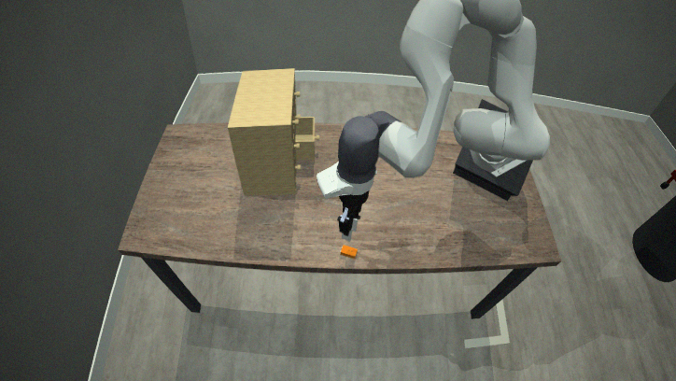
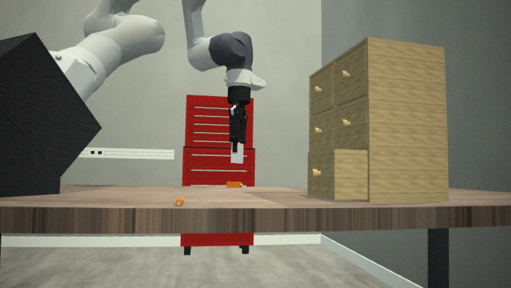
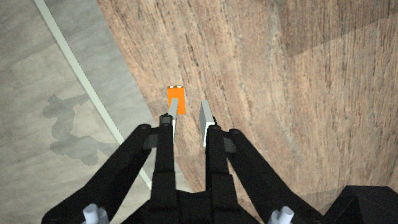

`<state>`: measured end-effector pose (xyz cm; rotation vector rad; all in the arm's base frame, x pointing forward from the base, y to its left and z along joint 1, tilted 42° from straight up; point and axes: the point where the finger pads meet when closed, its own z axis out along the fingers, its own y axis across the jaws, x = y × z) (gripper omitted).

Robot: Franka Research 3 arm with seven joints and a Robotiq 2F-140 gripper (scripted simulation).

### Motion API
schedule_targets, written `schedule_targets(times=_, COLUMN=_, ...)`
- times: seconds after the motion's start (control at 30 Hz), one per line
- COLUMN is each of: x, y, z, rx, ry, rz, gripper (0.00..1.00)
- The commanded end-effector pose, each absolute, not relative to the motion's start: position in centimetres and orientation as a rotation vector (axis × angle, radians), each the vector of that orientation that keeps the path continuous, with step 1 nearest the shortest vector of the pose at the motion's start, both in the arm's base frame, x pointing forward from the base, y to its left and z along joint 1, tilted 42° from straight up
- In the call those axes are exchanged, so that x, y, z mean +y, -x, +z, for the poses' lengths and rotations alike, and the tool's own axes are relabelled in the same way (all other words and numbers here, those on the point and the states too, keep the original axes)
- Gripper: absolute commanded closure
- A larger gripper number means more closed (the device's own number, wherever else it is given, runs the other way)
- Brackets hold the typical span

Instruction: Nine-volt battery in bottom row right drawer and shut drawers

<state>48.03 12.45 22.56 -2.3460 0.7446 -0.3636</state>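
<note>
The orange nine-volt battery (image 1: 348, 251) (image 2: 233, 184) (image 3: 176, 97) lies flat near the table edge, its terminals showing at the far end in the wrist view. My gripper (image 1: 350, 232) (image 2: 236, 155) (image 3: 189, 108) points down above the table near it, partly open and empty. In the wrist view the left fingertip overlaps the battery's near end. The wooden chest (image 1: 264, 156) (image 2: 407, 125) stands upright. Its bottom right drawer (image 1: 306, 152) (image 2: 350, 175) is pulled out. The other visible drawers look shut. The bottom left drawer front is hidden in the exterior view.
A small orange cylinder (image 2: 179, 201) lies on the table in the exterior view. The table's edge (image 1: 302, 267) is close beyond the battery. The arm's dark base (image 1: 491, 177) (image 2: 39, 118) stands at the opposite end from the chest. A red tool cabinet (image 2: 218, 135) stands behind the table.
</note>
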Motion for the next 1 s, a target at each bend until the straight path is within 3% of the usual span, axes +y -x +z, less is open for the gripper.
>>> schedule_targets(times=0.0, x=13.1, y=-48.0, z=23.0, rx=0.675, ry=2.362, rz=-0.394, gripper=0.72)
schedule_targets(times=0.97, x=14.3, y=-47.7, z=23.6, rx=0.593, ry=2.38, rz=-0.429, gripper=0.72)
